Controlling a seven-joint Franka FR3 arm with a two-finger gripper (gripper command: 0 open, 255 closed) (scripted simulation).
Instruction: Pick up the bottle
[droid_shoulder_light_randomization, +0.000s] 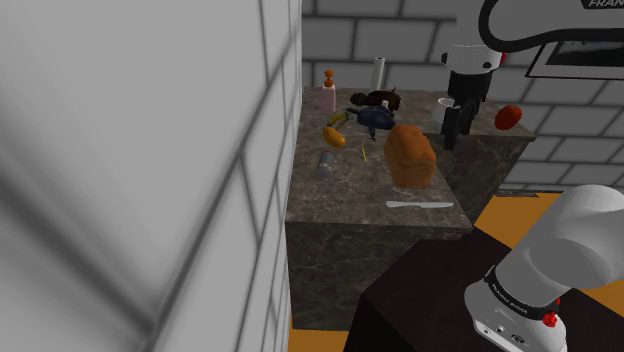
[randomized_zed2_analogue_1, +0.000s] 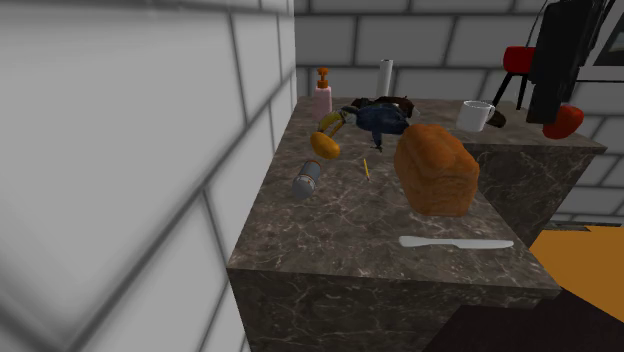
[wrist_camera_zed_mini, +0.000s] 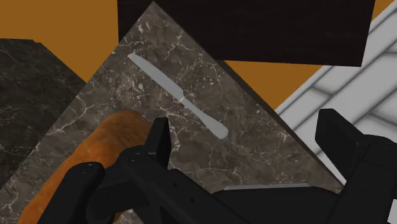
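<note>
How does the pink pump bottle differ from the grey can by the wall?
The pink pump bottle stands upright; the grey can lies on its side. The bottle has an orange pump top; the can is grey. The bottle sits farther back than the can. Both are along the counter's wall edge.

Marble counter (randomized_zed2_analogue_1: 340, 235) against a grey block wall (randomized_zed2_analogue_1: 120, 150). Brown loaf (randomized_zed2_analogue_1: 436, 168) mid-counter, upright. White knife (randomized_zed2_analogue_1: 455, 242) lies flat near the front edge, apart from the loaf. White mug (randomized_zed2_analogue_1: 476, 116) behind the loaf. Banana (randomized_zed2_analogue_1: 330, 122) and orange fruit (randomized_zed2_analogue_1: 324, 145) on the wall side, close together. Thin yellow pencil (randomized_zed2_analogue_1: 366, 168) between fruit and loaf.
</note>
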